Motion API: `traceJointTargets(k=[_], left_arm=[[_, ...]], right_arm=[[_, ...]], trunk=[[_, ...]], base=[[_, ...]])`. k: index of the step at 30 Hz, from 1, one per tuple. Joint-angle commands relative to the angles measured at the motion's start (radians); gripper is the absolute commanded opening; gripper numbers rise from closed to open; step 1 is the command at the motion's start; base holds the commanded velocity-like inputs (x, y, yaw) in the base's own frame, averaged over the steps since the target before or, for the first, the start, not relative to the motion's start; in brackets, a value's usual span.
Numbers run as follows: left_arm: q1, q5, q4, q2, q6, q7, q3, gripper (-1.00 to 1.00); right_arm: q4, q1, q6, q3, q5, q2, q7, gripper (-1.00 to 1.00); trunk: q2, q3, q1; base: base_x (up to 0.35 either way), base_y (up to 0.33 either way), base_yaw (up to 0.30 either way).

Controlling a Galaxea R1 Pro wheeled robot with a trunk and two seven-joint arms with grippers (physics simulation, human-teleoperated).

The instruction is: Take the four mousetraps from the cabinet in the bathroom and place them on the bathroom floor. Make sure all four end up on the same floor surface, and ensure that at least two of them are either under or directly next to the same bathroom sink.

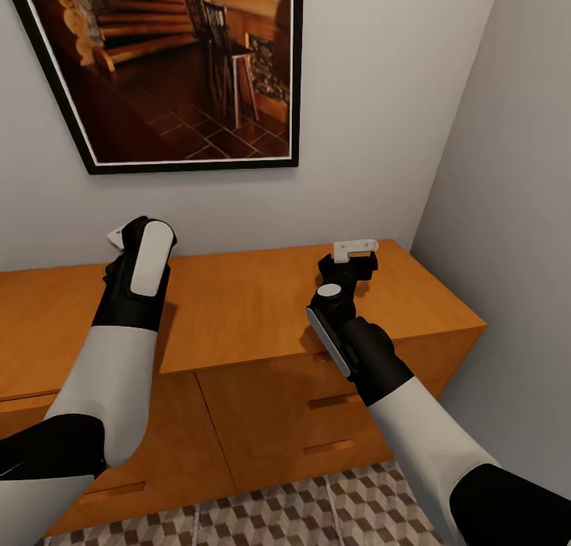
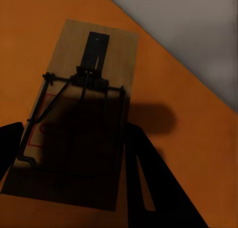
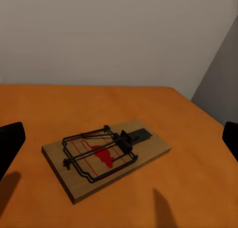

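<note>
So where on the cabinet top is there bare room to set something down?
The cabinet top is bare between the two arms and toward its front edge. It is crowded under each gripper: a mousetrap lies below the left gripper, another mousetrap ahead of the right gripper.

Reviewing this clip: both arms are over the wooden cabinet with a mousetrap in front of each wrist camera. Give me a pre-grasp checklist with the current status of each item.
1. Right tool open: ok, its fingers sit wide at the edges of the right wrist view.
2. Mousetrap between the right fingers: ok, flat on the cabinet top, untouched.
3. Left tool open: ok, dark fingers flank the board.
4. Second mousetrap under the left tool: ok, lying flat, close below.
5. Left fingers touching the board: cannot tell, shadow hides it.
6. Remaining two mousetraps located: cannot tell.
</note>
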Motion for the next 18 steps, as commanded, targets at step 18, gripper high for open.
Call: traceJointTargets(k=[18], left_arm=[[-0.001,0.042,-0.074,0.001,0.065,-0.050,0.001,-1.00]], right_arm=[[0.001,-0.001,0.004,0.005,-0.008,0.002,-0.007,1.00]], trunk=[[0.000,-0.001,0.000]], base=[[0.000,0.000,0.000]])
